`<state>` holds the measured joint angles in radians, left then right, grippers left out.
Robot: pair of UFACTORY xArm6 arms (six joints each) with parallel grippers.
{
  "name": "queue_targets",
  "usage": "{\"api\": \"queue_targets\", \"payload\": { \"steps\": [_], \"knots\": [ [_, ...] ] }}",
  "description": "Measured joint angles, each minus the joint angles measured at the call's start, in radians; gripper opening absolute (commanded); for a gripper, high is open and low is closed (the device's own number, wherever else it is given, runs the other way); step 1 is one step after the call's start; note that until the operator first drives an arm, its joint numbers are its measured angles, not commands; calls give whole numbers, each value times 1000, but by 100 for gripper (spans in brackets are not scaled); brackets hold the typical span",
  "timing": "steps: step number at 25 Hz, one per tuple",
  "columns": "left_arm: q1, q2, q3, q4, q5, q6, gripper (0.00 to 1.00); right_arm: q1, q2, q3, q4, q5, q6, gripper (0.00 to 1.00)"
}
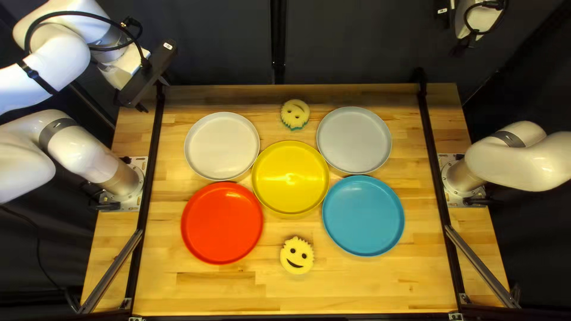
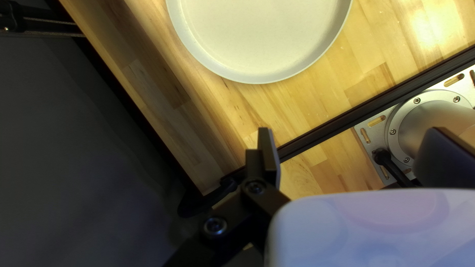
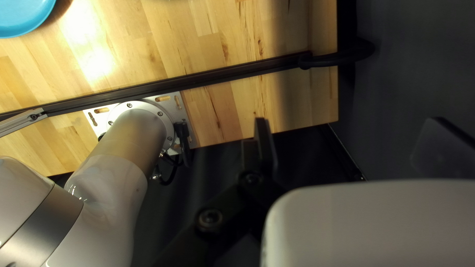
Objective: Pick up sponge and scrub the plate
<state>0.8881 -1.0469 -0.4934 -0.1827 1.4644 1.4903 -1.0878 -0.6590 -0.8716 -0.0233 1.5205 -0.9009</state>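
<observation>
Sponge (image 1: 297, 255) with a smiling face lies on your desk (image 1: 208, 288), nearer than the yellow plate (image 1: 290, 178); a 2nd sponge (image 1: 295, 114) lies beyond it. Your left pincer (image 1: 153, 94) hangs open near the far-left corner; your right pincer (image 1: 462, 46), raised, is open too.

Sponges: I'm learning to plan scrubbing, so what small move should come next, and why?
Probably move the left end effector toward the sponge beyond the yellow plate: it hangs open and empty, and that sponge touches no plate.

Two smiley sponges (image 1: 297, 258) lie near five plates (image 1: 291, 169).
</observation>
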Motion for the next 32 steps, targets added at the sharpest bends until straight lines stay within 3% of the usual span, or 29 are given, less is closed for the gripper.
{"api": "queue_targets", "payload": {
  "steps": [9, 12, 19, 24, 27, 32],
  "knots": [
    [-13, 1, 13, -6, -12, -14, 100, 0, 0, 0, 0, 0, 0, 100],
    [-150, 14, 26, -3, -51, -116, 100, 0, 0, 0, 0, 0, 0, 100],
    [-596, 120, 11, -9, -225, -448, 100, 0, 0, 0, 0, 0, 0, 100],
    [-876, 370, -26, -31, -501, -584, 100, 0, 0, 0, 0, 0, 0, 100],
    [-944, 455, -56, -53, -589, -607, 100, 0, 0, 0, 0, 0, 0, 100],
    [-949, 461, -58, -56, -599, -610, 100, 0, 0, 0, 0, 0, 0, 100]
  ]
}}
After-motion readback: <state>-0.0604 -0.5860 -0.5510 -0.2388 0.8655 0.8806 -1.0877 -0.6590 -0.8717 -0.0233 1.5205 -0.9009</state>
